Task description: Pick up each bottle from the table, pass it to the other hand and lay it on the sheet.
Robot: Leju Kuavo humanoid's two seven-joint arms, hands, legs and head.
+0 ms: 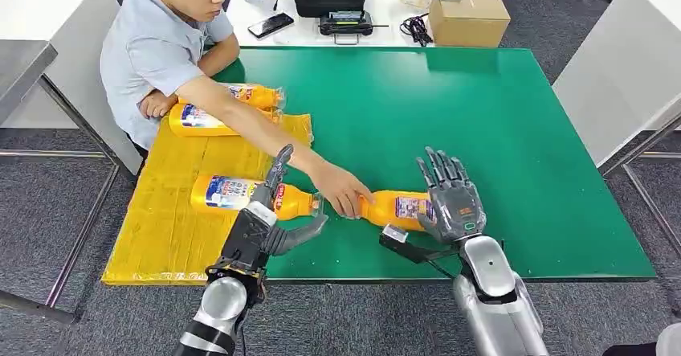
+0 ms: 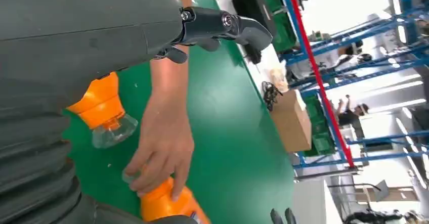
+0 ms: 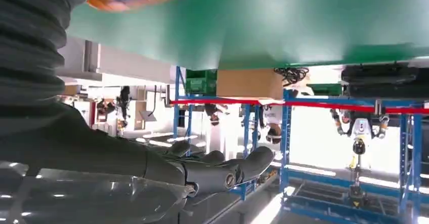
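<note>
Right now the orange plastic bottle (image 1: 399,208) lies crosswise at lower centre, beside the spread, empty right hand (image 1: 448,198), the nearer one; a person's hand (image 1: 341,190) grips its cap end.

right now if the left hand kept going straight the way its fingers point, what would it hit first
Probably the person's forearm, which crosses just beyond the left hand above the orange plastic bottle on the yellow sheet. Depth is unclear.

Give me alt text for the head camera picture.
A person's hand grips the neck of an orange bottle on the green table, beside the robot's open right hand; the left hand hovers by another bottle on the yellow sheet.
</note>
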